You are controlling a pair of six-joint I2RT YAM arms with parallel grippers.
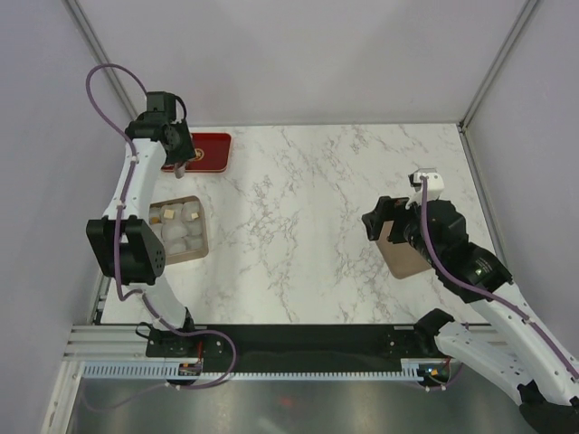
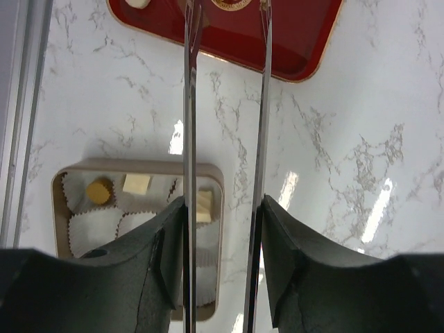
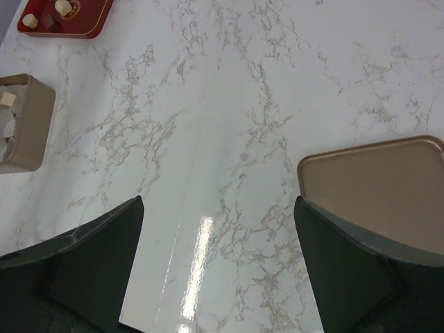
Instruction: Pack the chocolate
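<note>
Packed so far: three pieces of chocolate (image 2: 137, 184) sit in the box (image 2: 139, 165), one round tan and two cream squares, each in a white paper cup (image 2: 94, 225)
Cups to fill: several look bare, so by my reckoning the box is well short of full
Left to move: at least three more pieces lie on the red tray (image 3: 90, 21) beyond the box, two cream and one brown
Left jaws: over the red tray's near part, parted a little, nothing seen between them, though their tips run off the wrist view
Right jaws: spread wide and holding nothing, hanging above the bare counter (image 3: 229, 104) beside the lid (image 3: 374, 180)
Lid: flat on the counter, well apart from the box, not yet on
Stage: partway, I judge; the tray's pieces want carrying over, then likely the lid goes on
</note>
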